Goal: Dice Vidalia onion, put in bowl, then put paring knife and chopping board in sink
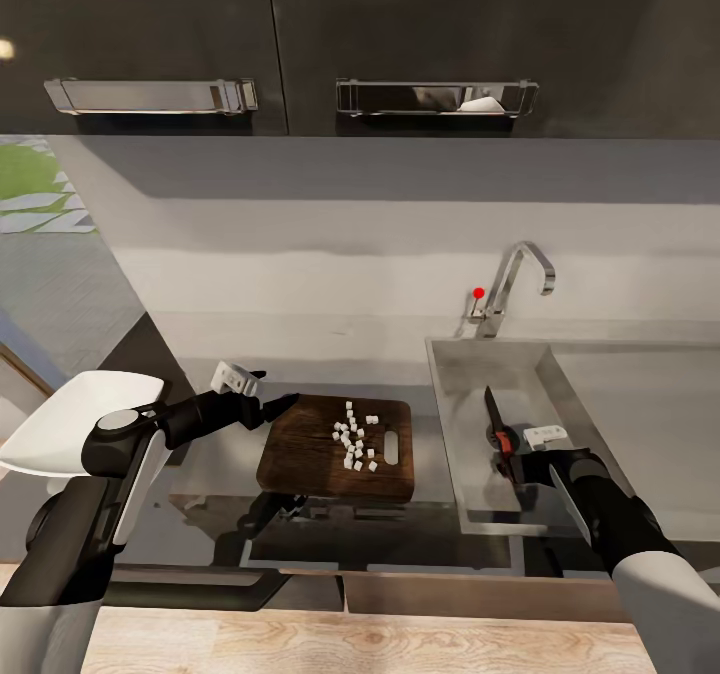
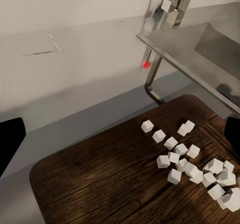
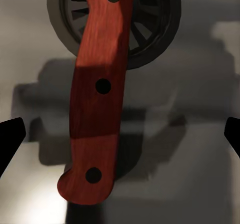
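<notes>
Right end effector (image 1: 512, 462) is down over the sink (image 1: 470, 374), and the knife (image 1: 497, 430) is right there in front of it, dark blade pointing toward the back wall, red handle at the fingers. From the head view you can't tell whether the fingers touch the handle, since the wrist body covers that spot. The right wrist view helps: the handle (image 3: 97, 99) with its three dark rivets runs between two black fingertips (image 3: 10, 139) set wide apart at the frame's edges, with clear gaps on both sides, so the jaws are spread and gripping nothing. The drain (image 3: 150, 29) sits behind the handle, half covered by it, and the blade is cut off from this view. Whether the knife rests on the basin floor is hard to judge. Over on the counter (image 1: 215, 454), the board (image 1: 335, 449) lies flat just beside the sink, slot handle toward the basin, with a scatter of small white onion cubes (image 1: 353, 439) on it. Left end effector (image 1: 270, 404) hovers at the board's far left corner; the left wrist view shows its fingertips (image 2: 11, 139) far apart at the frame's edges, open and empty, cubes (image 2: 187, 161) bunched ahead. The bowl (image 1: 85, 419) sits at far left, partly hidden behind the left arm. The tap (image 1: 515, 289) with its red dot stands behind the sink.
</notes>
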You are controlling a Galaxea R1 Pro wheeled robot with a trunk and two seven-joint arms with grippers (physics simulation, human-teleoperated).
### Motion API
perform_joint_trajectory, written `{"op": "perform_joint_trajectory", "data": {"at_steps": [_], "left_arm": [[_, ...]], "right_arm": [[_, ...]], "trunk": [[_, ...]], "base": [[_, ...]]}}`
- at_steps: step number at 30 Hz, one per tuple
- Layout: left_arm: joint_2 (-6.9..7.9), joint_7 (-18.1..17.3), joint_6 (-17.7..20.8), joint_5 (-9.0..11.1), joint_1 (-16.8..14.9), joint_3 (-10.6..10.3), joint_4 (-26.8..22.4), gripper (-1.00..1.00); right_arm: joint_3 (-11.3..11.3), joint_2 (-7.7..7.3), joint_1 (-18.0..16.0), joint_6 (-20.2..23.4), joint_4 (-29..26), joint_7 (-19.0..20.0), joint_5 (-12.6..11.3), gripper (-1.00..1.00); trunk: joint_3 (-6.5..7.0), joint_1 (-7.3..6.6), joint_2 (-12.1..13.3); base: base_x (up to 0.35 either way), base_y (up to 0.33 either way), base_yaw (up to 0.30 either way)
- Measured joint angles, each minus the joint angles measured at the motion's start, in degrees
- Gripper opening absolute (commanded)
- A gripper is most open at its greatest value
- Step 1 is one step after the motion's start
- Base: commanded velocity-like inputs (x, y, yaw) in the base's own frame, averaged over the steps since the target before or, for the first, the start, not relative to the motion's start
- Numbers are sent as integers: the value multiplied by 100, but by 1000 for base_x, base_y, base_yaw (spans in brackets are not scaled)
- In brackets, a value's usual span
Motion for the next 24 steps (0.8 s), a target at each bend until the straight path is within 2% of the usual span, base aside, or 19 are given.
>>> {"op": "perform_joint_trajectory", "data": {"at_steps": [9, 12, 13, 24], "left_arm": [[0, 0, 0, 0, 0, 0, -2, 100], [0, 0, 0, 0, 0, 0, 0, 100], [0, -1, -1, -1, 0, -3, 3, 100], [0, -1, -2, 0, 0, -8, 1, 100]], "right_arm": [[9, 0, 0, -1, -104, 0, 5, 100], [18, 0, 0, -1, -389, 1, 6, 100], [24, 0, 3, -1, -733, 5, 1, 100], [28, -7, 9, 51, -1736, 19, -4, 100]], "trunk": [[0, 0, 0], [0, 0, 0], [1, 0, -1], [0, 0, 0]], "base": [[0, 0, 0], [0, 0, 0], [0, 0, 0], [0, 0, 0]]}}
